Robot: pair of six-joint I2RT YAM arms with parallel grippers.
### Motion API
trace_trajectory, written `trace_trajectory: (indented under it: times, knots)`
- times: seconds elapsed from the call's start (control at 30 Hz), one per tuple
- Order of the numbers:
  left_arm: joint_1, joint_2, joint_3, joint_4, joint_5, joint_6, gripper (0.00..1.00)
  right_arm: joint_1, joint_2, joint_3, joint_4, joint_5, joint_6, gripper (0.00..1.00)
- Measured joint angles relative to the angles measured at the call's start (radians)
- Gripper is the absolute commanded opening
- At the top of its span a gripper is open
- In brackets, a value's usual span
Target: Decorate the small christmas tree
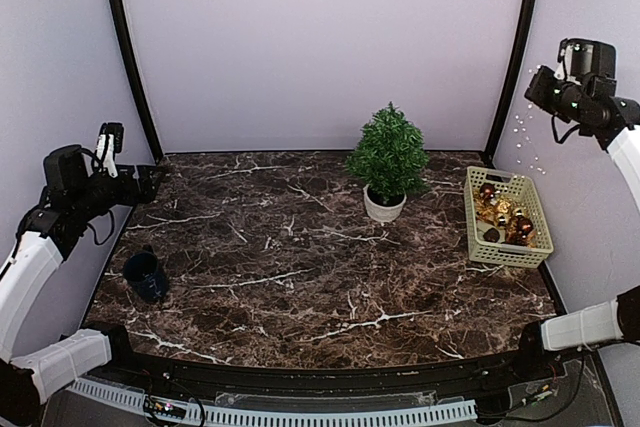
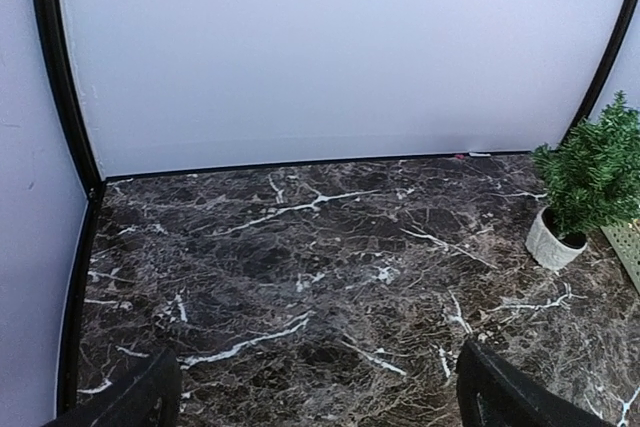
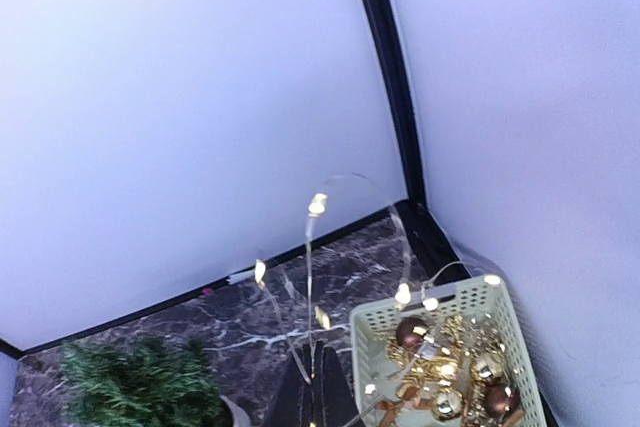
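robot test cell in a laboratory setting. plain pale wall panels [image 1: 320,47] between black frame posts [image 1: 125,57] enclose a marble-patterned table [image 1: 300,287]. the left arm [image 1: 25,277] and right arm [image 1: 585,325] are mounted at its near edge, beside a ribbed cable strip [image 1: 300,413].

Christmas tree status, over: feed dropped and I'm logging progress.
Left gripper open, empty. Right gripper shut on light string, raised high. Small christmas tree upright, bare. Ornament basket to its right; nothing blocking it.
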Motion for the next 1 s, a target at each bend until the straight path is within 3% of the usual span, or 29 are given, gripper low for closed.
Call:
trace_trajectory:
  times: [0.2, 0.43, 0.7, 0.87, 1.0]
  knots:
    - [-0.058, 0.000, -0.006, 0.058, 0.106, -0.011, 0.97, 0.000, 0.035, 0.214, 0.000, -0.239, -0.016, 0.00]
    - [-0.251, 0.062, 0.040, 0.099, 0.141, -0.019, 0.97, 0.010, 0.093, 0.436, 0.092, -0.491, 0.018, 0.00]
    - [-0.546, 0.200, 0.132, 0.225, 0.121, -0.053, 0.96, 0.088, 0.133, 0.460, 0.279, -0.688, 0.137, 0.00]
    - [-0.754, 0.347, 0.193, 0.350, 0.106, -0.086, 0.96, 0.174, 0.144, 0.444, 0.331, -0.721, 0.164, 0.00]
    - [-0.859, 0.474, 0.250, 0.444, 0.108, -0.116, 0.97, 0.264, 0.126, 0.372, 0.369, -0.723, 0.164, 0.00]
